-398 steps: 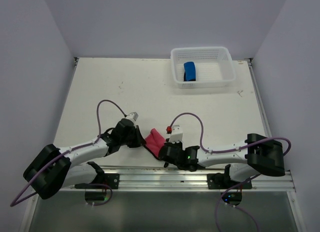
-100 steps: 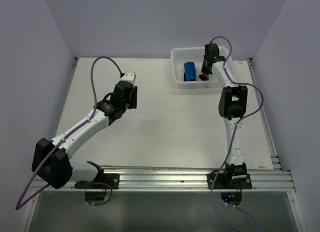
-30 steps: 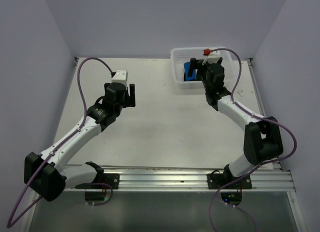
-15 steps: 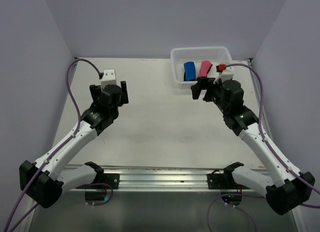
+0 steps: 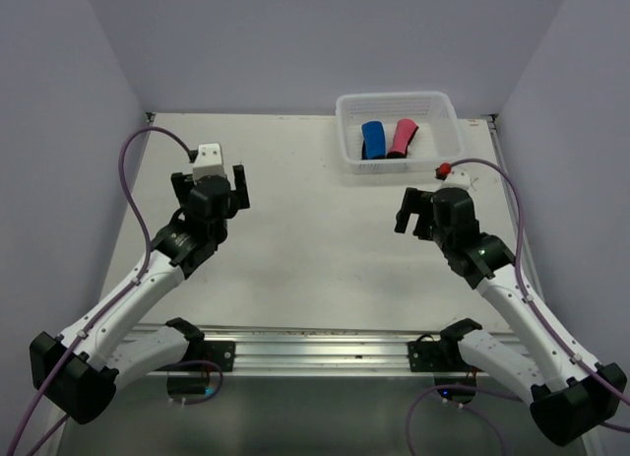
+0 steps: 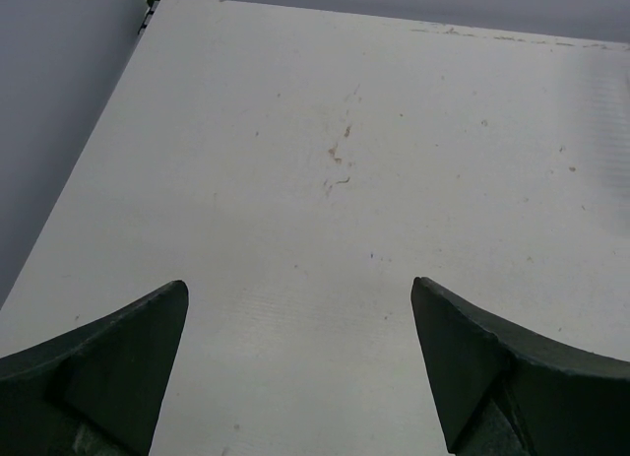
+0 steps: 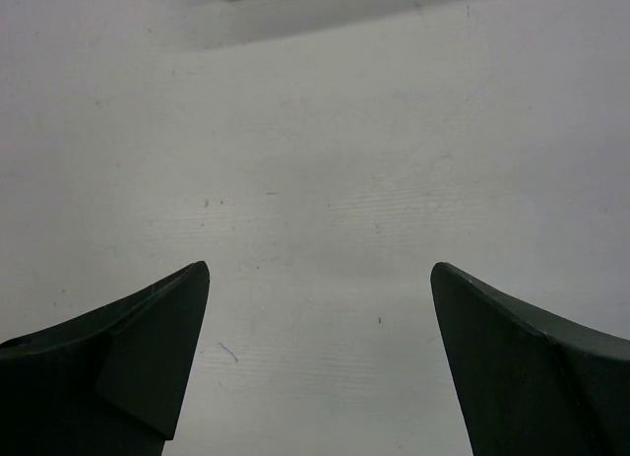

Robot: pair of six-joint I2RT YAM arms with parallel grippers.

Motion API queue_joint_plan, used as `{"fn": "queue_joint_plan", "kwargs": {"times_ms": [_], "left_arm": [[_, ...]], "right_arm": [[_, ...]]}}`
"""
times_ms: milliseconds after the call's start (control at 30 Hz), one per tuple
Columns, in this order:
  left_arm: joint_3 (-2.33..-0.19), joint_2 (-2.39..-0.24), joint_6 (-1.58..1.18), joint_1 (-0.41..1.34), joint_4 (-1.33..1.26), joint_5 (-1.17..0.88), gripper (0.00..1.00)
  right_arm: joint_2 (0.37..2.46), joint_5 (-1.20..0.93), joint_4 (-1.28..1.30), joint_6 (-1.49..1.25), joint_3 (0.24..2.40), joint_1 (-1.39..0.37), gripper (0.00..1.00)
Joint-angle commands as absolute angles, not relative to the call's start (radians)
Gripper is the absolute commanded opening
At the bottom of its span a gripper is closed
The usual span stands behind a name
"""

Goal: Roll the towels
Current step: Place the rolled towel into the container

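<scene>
Well, blue towel [image 5: 373, 139] and pink towel [image 5: 402, 138] lie in basket [image 5: 439, 131], far from jaws.

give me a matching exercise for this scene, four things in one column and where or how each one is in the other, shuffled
Things:
1. blue towel
2. pink towel
3. white basket
4. left gripper

Places or states:
a. open and empty, over the left side of the table
b. rolled, on the right inside the basket
c. standing at the far right of the table
d. rolled, on the left inside the basket

Pairs: 1-d, 2-b, 3-c, 4-a
</scene>
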State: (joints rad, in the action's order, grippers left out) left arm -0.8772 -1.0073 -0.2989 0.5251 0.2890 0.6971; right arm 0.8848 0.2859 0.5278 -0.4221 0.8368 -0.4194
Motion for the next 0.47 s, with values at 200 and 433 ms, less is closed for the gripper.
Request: {"fn": "queue_joint_plan", "kwargs": {"times_ms": [200,433], "left_arm": [[-0.873,-0.989,-0.261,0.535,0.218,0.710,1.00],[-0.879,-1.006,-0.249,0.535,0.216,0.712,1.00]], "right_arm": [[0.974,0.334,0.541,-0.454,0.841,-0.420,0.99],[1.058,0.354,0.587,-0.491,0.897,-0.420,0.99]]}}
